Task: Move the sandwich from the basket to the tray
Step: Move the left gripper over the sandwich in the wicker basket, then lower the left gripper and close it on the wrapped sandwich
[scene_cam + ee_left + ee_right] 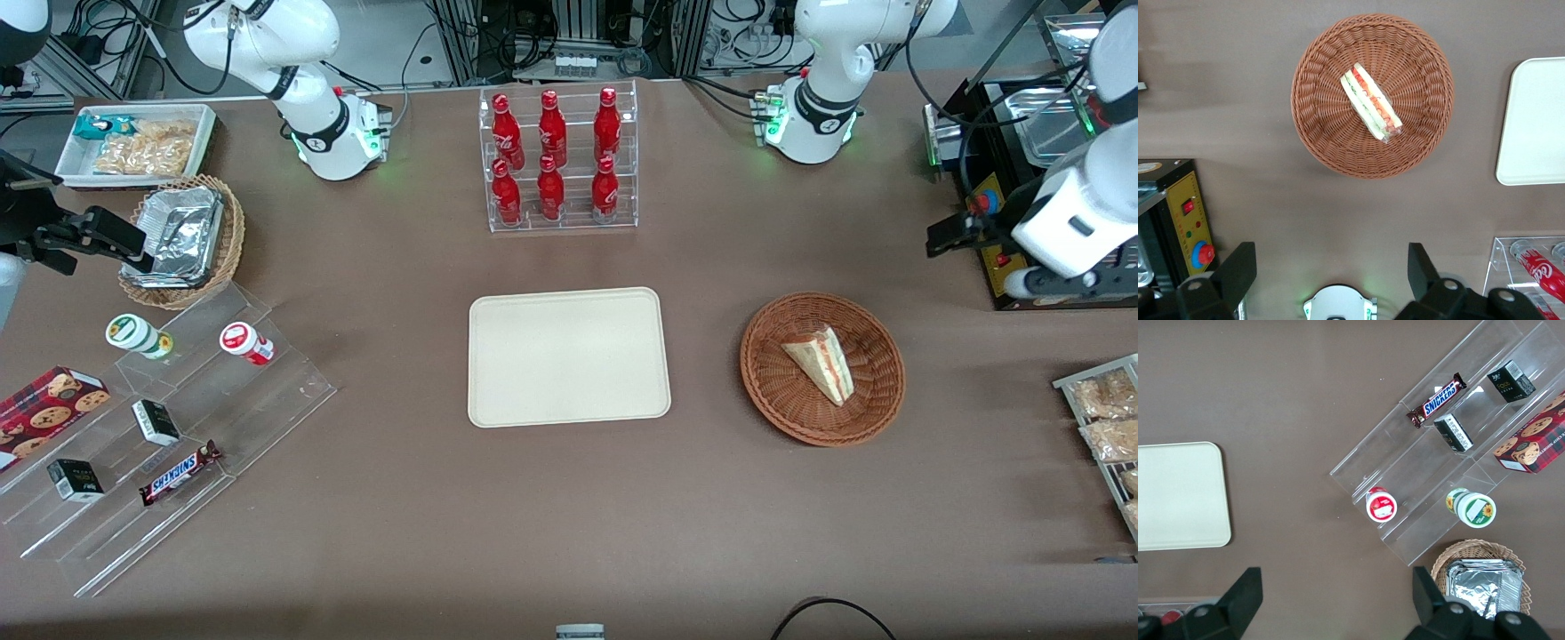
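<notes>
We are holding our hand (1331, 267) spread wide, high above the basket (1318, 143); the sandwich (1371, 101) looks soft and light, so we are favouring its flat bread faces.

Front view overhead; wrist views face down — all share the tray (569, 357).

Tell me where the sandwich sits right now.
The sandwich lies inside the basket, beside the tray, toward the working arm's end of the table; the open gripper hangs high above the table near the basket.
</notes>
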You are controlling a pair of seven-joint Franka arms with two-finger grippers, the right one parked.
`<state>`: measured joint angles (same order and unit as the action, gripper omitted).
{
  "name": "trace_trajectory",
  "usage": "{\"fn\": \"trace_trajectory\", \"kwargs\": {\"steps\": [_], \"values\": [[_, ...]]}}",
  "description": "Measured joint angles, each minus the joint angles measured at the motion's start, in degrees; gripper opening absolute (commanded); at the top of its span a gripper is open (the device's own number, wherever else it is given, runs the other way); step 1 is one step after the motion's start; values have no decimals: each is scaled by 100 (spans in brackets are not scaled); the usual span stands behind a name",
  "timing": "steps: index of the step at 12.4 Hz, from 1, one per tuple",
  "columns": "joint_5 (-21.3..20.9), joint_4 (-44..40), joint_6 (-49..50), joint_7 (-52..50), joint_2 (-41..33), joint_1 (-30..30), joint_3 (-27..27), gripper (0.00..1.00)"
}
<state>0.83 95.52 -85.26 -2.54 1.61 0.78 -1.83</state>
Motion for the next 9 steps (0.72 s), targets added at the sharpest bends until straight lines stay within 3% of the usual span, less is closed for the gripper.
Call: {"fn": "trace_trajectory", "kwargs": {"steps": [6, 9], "values": [[0, 1946, -2345, -4, 90, 201, -79, 100], [0, 2813, -3588, -470, 93, 291, -99, 100]]}}
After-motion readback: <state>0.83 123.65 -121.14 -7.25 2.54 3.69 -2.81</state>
